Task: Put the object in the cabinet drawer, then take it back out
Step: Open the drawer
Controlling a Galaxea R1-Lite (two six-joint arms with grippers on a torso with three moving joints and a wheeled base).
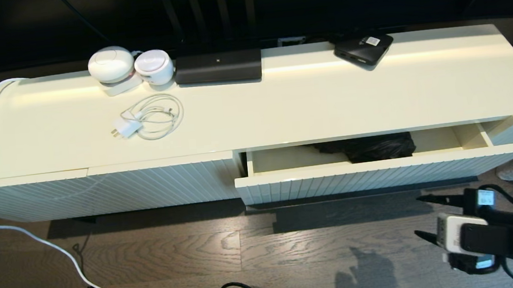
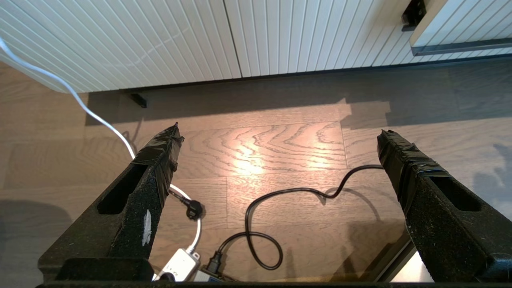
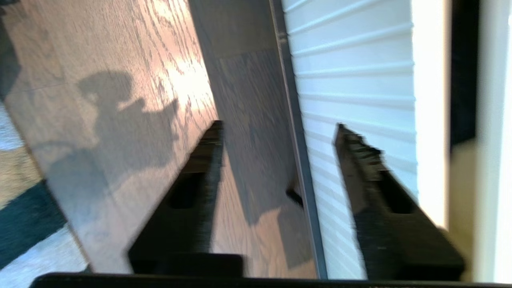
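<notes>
Right gripper (image 1: 422, 218) lower right of frame, jaws apart, empty, off drawer front; left gripper (image 2: 279, 134) parked wide open over floor; umbrella (image 1: 374, 146) inside open cabinet drawer (image 1: 381, 172), right of centre; placing looks done, retrieval left.

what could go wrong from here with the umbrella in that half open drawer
The wide cream-white ribbed drawer is only partly open, so the black folding umbrella lies half under the cabinet top; reaching in could knock the top edge. Its loose bunched fabric might slip or snag in a pinch. The right gripper, open, sits low off the drawer front and could bump the front on approach. The left gripper hangs idle over the floor.
</notes>
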